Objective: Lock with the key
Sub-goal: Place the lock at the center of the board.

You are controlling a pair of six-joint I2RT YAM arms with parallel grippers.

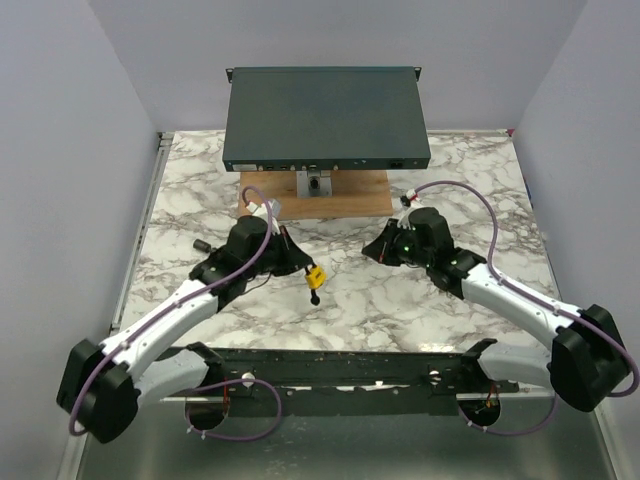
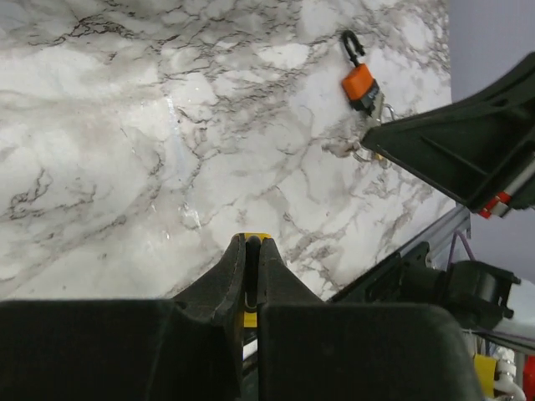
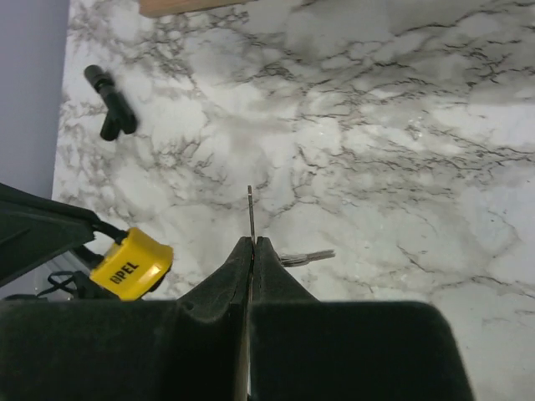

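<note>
Near desk centre: left hand closed on yellow padlock. Right hand opposite, closed on key bunch; thin blade pokes out between its fingertips. Orange padlock with open black shackle, just beyond right hand's tips; contact with desk unclear. Small black tool lies well apart.

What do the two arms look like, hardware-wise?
Both the left arm and right arm have white link shells, black joint housings and black wedge-shaped jaws. A purple cable loops along each. A green light shows on the right wrist.
</note>
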